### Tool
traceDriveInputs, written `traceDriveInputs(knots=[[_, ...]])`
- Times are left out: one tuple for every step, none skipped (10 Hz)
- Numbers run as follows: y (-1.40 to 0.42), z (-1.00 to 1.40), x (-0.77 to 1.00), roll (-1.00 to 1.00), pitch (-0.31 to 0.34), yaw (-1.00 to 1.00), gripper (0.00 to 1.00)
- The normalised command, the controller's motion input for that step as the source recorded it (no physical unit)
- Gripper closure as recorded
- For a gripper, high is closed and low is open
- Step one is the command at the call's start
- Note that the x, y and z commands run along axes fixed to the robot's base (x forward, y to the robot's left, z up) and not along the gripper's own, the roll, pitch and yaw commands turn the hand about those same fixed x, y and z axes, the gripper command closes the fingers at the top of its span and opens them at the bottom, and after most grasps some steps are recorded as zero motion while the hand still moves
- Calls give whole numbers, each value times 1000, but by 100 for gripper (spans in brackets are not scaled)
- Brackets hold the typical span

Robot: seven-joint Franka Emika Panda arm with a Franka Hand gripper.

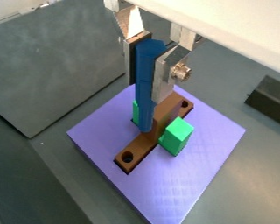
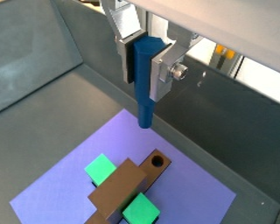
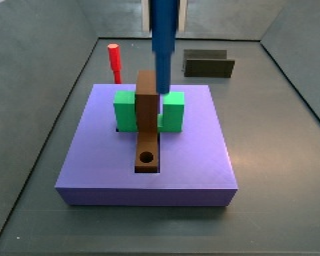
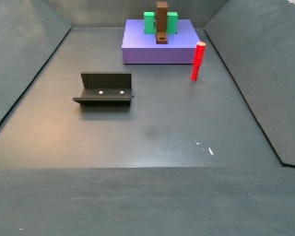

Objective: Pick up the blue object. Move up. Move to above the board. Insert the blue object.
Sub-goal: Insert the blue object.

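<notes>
My gripper (image 1: 149, 68) is shut on the blue object (image 1: 145, 83), a thin blue peg held upright between the silver fingers; both also show in a wrist view, gripper (image 2: 146, 61) and peg (image 2: 145, 92). The peg hangs in the air above the board (image 1: 152, 138), a narrow brown plank on the lavender slab (image 1: 201, 179). In a side view the peg (image 3: 163, 45) hangs over the board's far part (image 3: 148, 120), while the round hole (image 3: 148, 158) is at the near end. The hole also shows in both wrist views (image 2: 157, 161) (image 1: 129, 158).
Two green blocks (image 3: 127, 110) (image 3: 174, 108) flank the board on the slab. A red peg (image 3: 115, 62) stands on the floor beside the slab, also seen in a side view (image 4: 198, 61). The dark fixture (image 4: 104, 88) stands on the floor. Grey walls enclose the area.
</notes>
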Motion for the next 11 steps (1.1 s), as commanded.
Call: traceDriveInputs(knots=[[0, -563, -29, 146, -11, -63, 100], [-26, -537, -69, 124, 0, -97, 100], [-57, -560, -69, 116, -4, -83, 100], [-49, -497, -83, 130, 0, -51, 100], [-106, -443, 0, 173, 0, -109, 100], [-117, -440, 0, 159, 20, -151, 100], [-111, -426, 0, 87, 0, -97, 100], [-171, -380, 0, 89, 0, -97, 100], [-223, -409, 0, 114, 0, -86, 100], [-191, -371, 0, 106, 0, -86, 100], [-171, -371, 0, 109, 0, -91, 100]])
